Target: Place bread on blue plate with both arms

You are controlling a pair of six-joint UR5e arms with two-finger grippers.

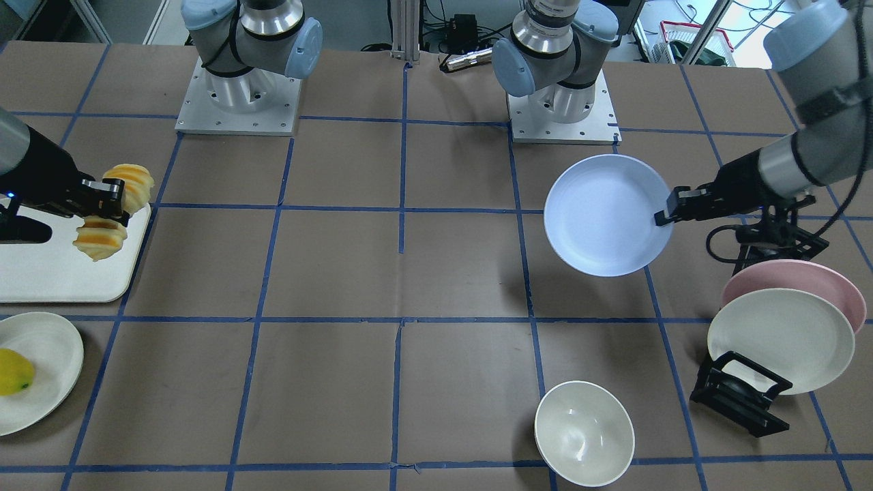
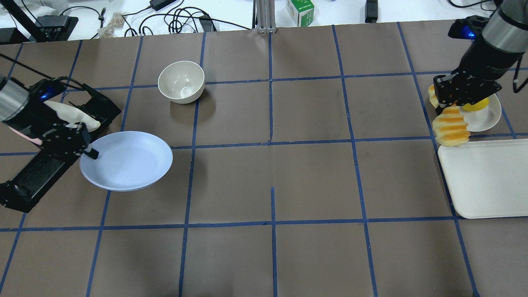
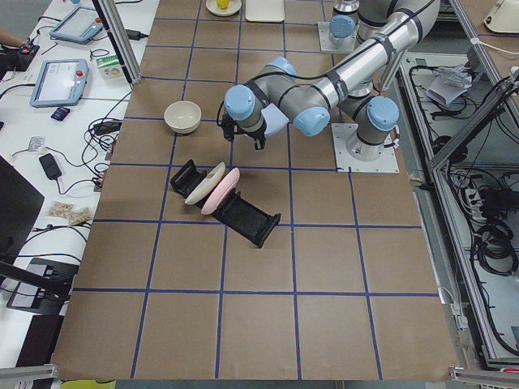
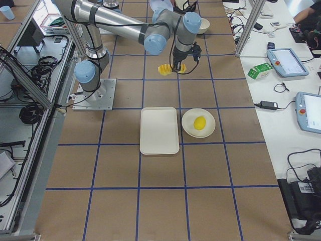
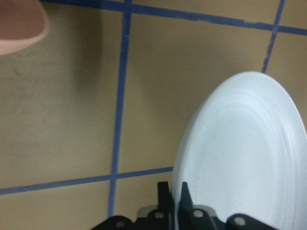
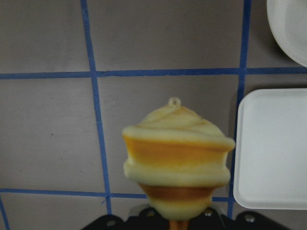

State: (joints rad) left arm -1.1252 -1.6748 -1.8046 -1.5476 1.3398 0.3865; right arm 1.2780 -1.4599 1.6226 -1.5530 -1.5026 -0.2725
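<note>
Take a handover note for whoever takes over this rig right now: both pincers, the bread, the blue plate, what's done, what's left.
Left pincer: shut on the rim of the blue plate, which is held off the table.
Right pincer: shut on the bread around mid-length, in the air near the edge of the white tray.
Done: both things are picked up.
Left: they are at opposite ends of the table. Bring them together and set the bread on the plate.

Bread (image 1: 101, 239) mid behind right end effector (image 1: 117, 202)
</note>
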